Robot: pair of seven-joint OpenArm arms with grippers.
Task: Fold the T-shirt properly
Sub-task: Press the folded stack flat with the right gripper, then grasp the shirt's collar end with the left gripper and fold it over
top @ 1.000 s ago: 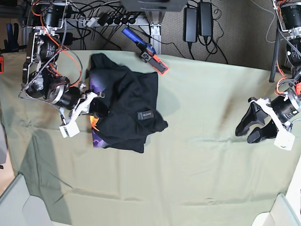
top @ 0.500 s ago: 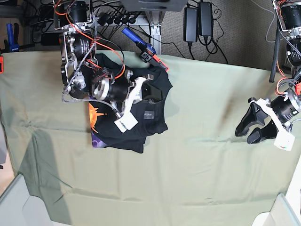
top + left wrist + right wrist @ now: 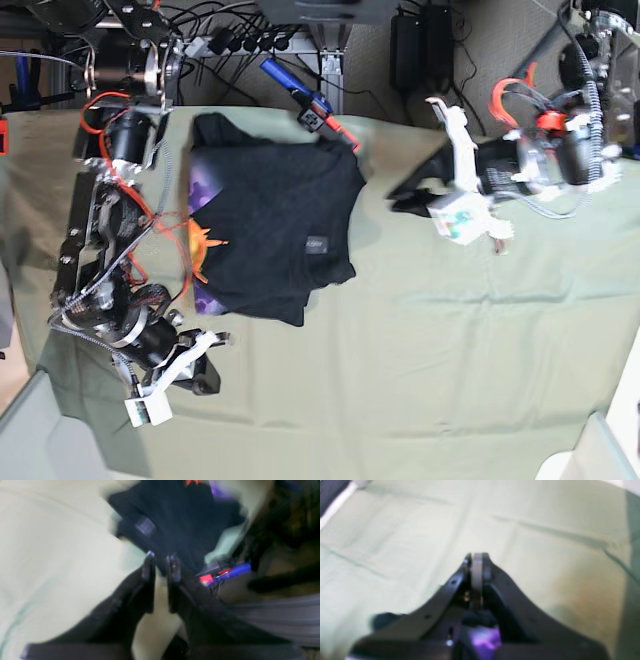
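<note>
The black T-shirt (image 3: 275, 205) lies folded into a rough rectangle at the back left of the pale green cloth (image 3: 450, 350). A purple and orange print shows along its left edge. My left gripper (image 3: 400, 197) hovers just right of the shirt, apart from it. In the blurred left wrist view that gripper (image 3: 161, 565) has only a narrow slit between its fingers, nothing is in it, and the T-shirt (image 3: 180, 522) lies ahead. My right gripper (image 3: 207, 378) is at the front left, below the shirt. The right wrist view shows this gripper (image 3: 476, 557) shut and empty over bare cloth.
A blue and red tool (image 3: 312, 108) lies at the table's back edge beside the shirt's top right corner, and the tool (image 3: 225, 571) shows in the left wrist view too. Cables and power bricks (image 3: 420, 40) hang behind the table. White bin corners (image 3: 40, 430) stand at the front.
My right arm has left the shirt and pulled back to the front left. The left arm has swung in from the right edge toward the shirt, its fingers closing. The shirt now lies flatter.
</note>
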